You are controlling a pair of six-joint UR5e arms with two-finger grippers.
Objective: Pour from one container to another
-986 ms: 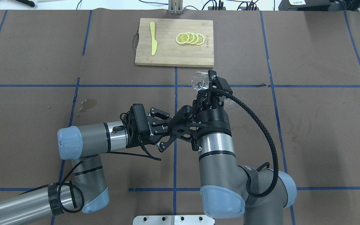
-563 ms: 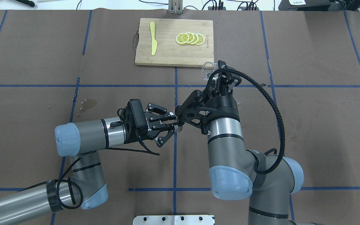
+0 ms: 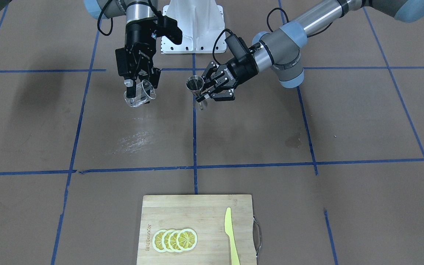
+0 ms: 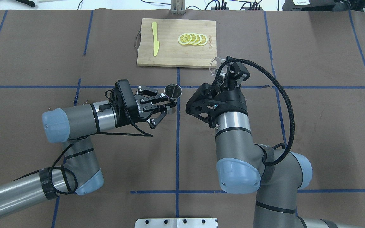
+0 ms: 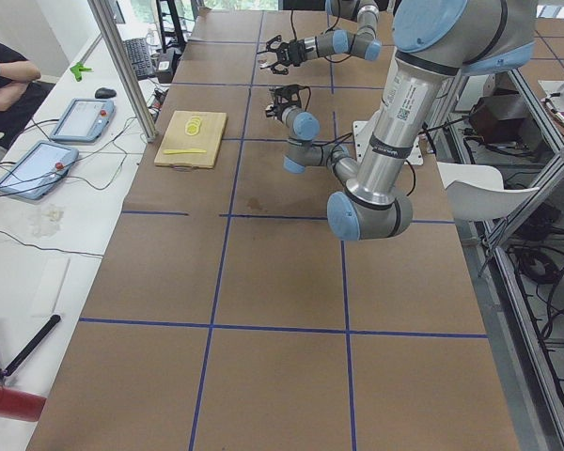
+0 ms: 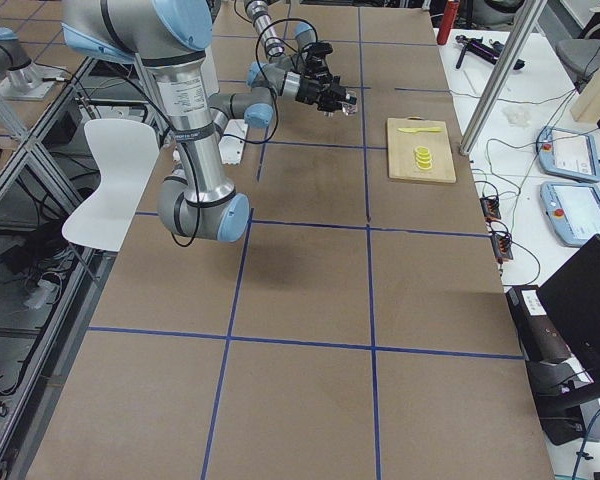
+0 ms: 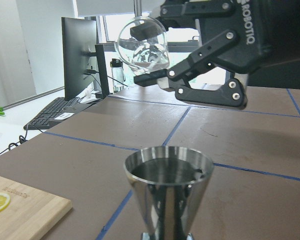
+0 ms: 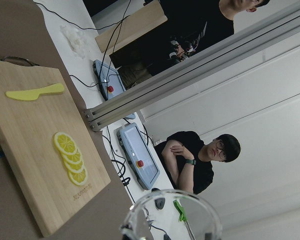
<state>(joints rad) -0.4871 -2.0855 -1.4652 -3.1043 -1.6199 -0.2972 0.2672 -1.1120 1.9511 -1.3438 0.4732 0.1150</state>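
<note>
Two claws, both loaded. The left gripper (image 4: pixel 169 107) has its fingers clamped on the waist of the metal cup (image 4: pixel 173 91), holding it upright above the middle blue line with its mouth up. A second ago that claw was tucked under the right arm's wrist and the cup was hidden from overhead. Now it has pushed forward, toward the far side of the table, and the cup's round rim shows clear.

The right gripper (image 4: pixel 224 72) is closed on the glass (image 4: pixel 214 64), which is tipped over with its mouth towards the cup. It has kept sliding away and to the right across the three overhead shots. From overhead the glass now overlaps the near right corner of the cutting board (image 4: pixel 176 58). The left wrist camera sees the glass high and beyond the cup, well apart from it. I cannot tell how much liquid either one holds.

Looking further out, the lemon slices (image 4: pixel 192 39) are fanned on the board's right half and the yellow knife (image 4: pixel 155 39) lies on its left half, both unmoved. A wet streak (image 3: pixel 134 138) shines on the brown cover below the glass, and a dark stain (image 4: pixel 89 106) sits out to the left. Nothing stands between cup and glass. The right arm's black cable (image 4: pixel 284 104) loops out to the right, away from both.
</note>
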